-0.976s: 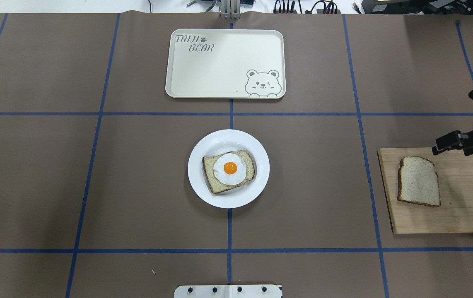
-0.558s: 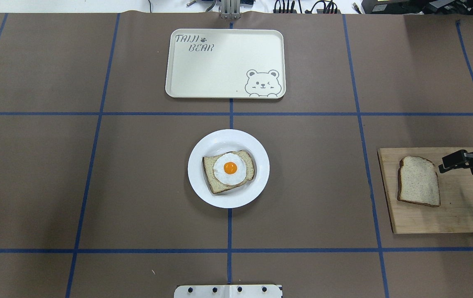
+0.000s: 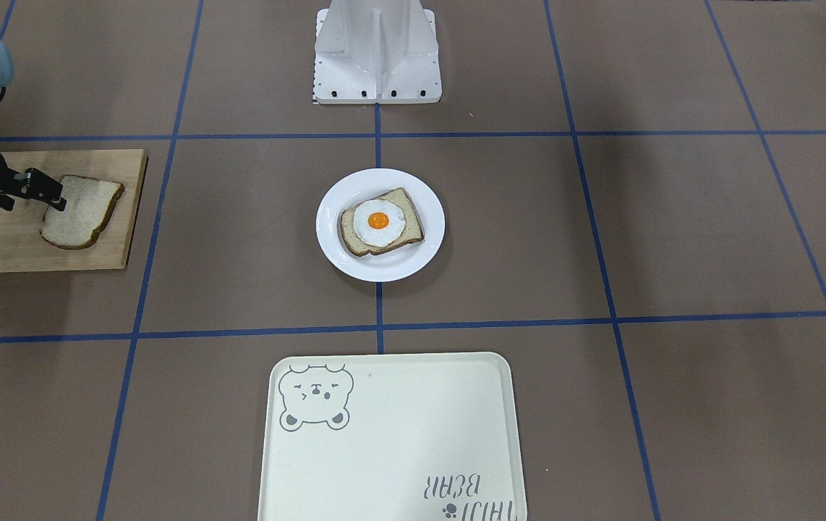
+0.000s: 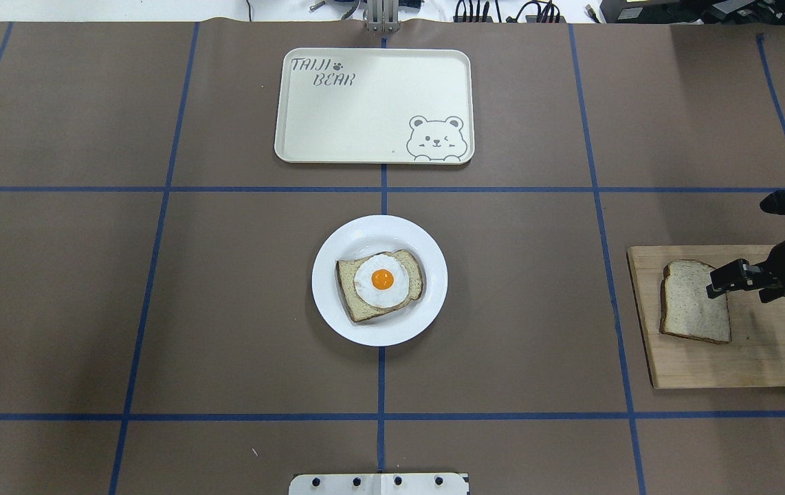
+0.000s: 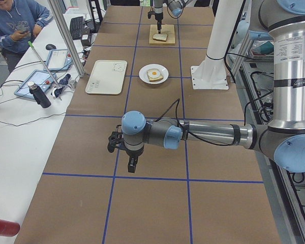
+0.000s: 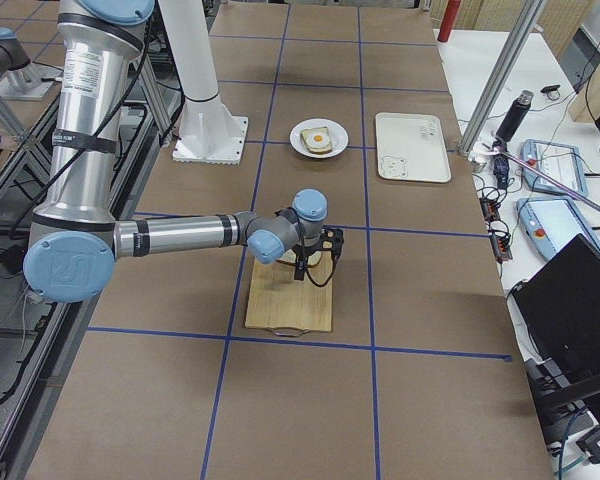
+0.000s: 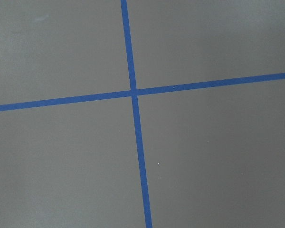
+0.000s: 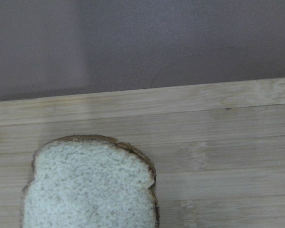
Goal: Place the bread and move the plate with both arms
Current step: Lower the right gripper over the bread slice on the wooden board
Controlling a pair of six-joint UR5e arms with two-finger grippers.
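Note:
The plain bread slice lies flat on a wooden cutting board at the table's right; it also fills the bottom of the right wrist view. My right gripper hangs low at the slice's right edge, seen also in the front view; its jaws are wide open and hold nothing. The white plate sits at the table's centre and carries an egg-topped slice. My left gripper hovers over bare table far from both; I cannot tell if it is open.
A cream bear-print tray lies beyond the plate, on the centre line. The robot's white base stands on the near side of the plate. Blue tape lines cross the brown table.
My right gripper has moved toward the robot's side and then leftward over the cutting board, ending at the bread's right edge. Bread, plate and tray have not moved.

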